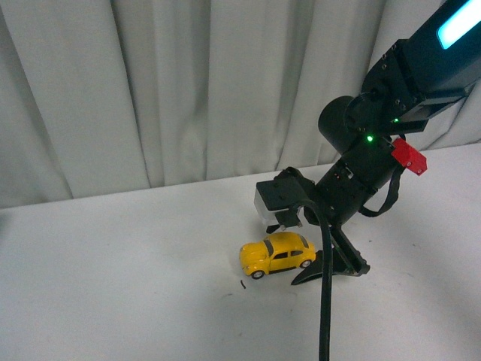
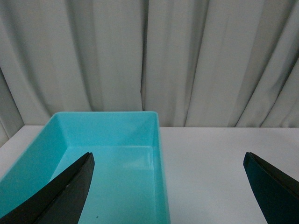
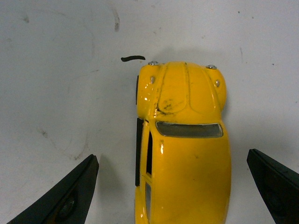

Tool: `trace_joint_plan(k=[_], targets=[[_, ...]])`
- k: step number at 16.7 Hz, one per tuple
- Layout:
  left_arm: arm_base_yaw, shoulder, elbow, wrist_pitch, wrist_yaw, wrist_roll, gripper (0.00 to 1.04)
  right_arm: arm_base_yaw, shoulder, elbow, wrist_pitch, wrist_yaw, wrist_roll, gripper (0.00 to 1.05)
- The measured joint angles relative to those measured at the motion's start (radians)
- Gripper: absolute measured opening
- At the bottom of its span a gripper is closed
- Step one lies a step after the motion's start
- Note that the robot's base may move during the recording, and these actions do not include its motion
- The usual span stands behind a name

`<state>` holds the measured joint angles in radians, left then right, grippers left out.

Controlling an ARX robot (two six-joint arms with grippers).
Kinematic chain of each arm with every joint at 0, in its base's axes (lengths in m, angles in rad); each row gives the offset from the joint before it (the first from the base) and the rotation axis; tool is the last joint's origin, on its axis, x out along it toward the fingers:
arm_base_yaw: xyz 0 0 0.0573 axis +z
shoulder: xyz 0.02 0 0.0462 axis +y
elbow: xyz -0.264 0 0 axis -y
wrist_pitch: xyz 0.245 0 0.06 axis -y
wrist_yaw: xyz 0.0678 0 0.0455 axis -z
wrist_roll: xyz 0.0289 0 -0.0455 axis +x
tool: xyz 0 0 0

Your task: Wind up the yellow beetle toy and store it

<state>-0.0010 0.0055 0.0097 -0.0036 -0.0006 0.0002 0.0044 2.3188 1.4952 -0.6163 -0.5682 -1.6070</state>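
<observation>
The yellow beetle toy (image 1: 277,255) stands on its wheels on the white table, nose toward the left. My right gripper (image 1: 319,259) is low at the car's rear end, open, one black finger (image 1: 340,256) on the table beside it. In the right wrist view the car (image 3: 184,149) lies between the two spread fingers (image 3: 65,198), touching neither. My left gripper (image 2: 170,186) is open and empty, seen only in the left wrist view, above the right wall of a turquoise bin (image 2: 161,154).
The turquoise bin is empty, against a grey curtain (image 1: 188,90) that closes off the back of the table. A small black mark (image 1: 242,283) lies on the table in front of the car. White tabletop (image 1: 113,286) spreads to the left.
</observation>
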Motion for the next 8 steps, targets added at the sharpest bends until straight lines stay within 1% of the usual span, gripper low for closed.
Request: trace_joint_plan(k=[2,3,6,8], targets=[[0.000,0.000,0.000,0.000,0.000,0.000,0.98,0.008,0.003,0.009,-0.002,0.000,-0.007,0.98],[0.000,0.000,0.000,0.000,0.000,0.000,0.98,0.011,0.003,0.010,-0.005,-0.001,-0.008,0.96],[0.000,0.000,0.000,0.000,0.000,0.000,0.98,0.023,0.003,0.014,-0.016,0.000,-0.013,0.69],[0.000,0.000,0.000,0.000,0.000,0.000,0.98,0.029,0.003,0.014,-0.027,-0.004,-0.015,0.46]])
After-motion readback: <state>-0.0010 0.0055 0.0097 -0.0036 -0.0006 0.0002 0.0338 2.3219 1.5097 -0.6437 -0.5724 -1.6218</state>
